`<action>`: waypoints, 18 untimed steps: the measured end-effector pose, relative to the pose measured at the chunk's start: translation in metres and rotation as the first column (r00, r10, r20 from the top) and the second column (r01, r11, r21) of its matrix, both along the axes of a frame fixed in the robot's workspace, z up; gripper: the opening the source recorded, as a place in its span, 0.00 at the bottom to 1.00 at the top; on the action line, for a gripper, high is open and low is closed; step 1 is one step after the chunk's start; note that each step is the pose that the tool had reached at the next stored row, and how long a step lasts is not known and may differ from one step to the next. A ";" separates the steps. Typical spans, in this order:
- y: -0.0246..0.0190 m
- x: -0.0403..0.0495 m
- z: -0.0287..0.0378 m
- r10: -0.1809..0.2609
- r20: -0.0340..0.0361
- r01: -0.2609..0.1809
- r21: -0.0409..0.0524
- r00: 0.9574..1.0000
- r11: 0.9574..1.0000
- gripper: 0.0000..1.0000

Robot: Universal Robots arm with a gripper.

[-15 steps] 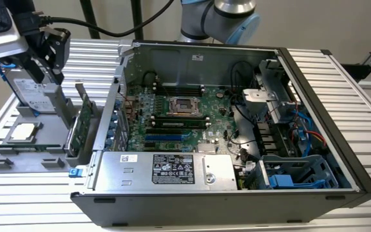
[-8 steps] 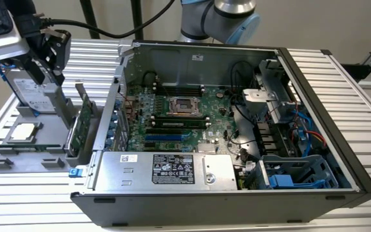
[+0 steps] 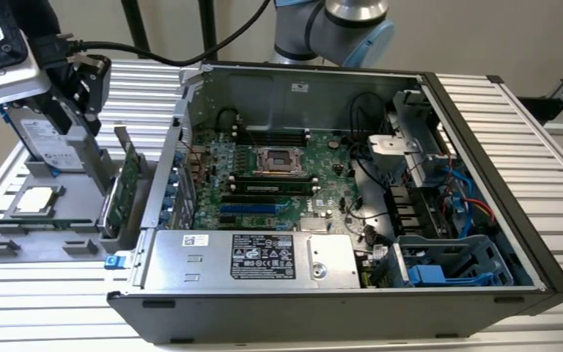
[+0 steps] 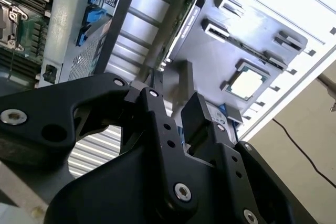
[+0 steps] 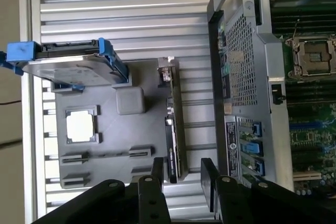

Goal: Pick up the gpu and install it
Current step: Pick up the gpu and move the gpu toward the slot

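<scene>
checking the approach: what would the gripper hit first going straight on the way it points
Probably the edge of the gpu, standing in the gray tray in line with the open gripper; depth is unclear.

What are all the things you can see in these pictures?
computer case: one, dark grey, lying open on the table
motherboard: one, green, inside the case
power supply: one, silver, in the case's near side
drive cage: one, blue, in the case's corner at the exterior view's right
holder tray: one, grey, on the table at the exterior view's left of the case
gpu: one, green, standing on edge in the tray
hard drive: one, silver with a blue frame, upright in the tray
processor chip: one, silver, flat in the tray
table: one, silver, slatted
robot arm: one, grey and blue, behind the case
gripper: one, black, open, above the tray
</scene>
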State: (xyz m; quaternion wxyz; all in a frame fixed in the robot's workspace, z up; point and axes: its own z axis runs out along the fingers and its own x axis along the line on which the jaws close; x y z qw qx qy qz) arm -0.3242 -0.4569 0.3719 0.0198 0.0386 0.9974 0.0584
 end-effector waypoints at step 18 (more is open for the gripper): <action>-0.0003 0.0007 -0.0175 0.000 0.000 0.000 -0.001 1.000 1.000 1.00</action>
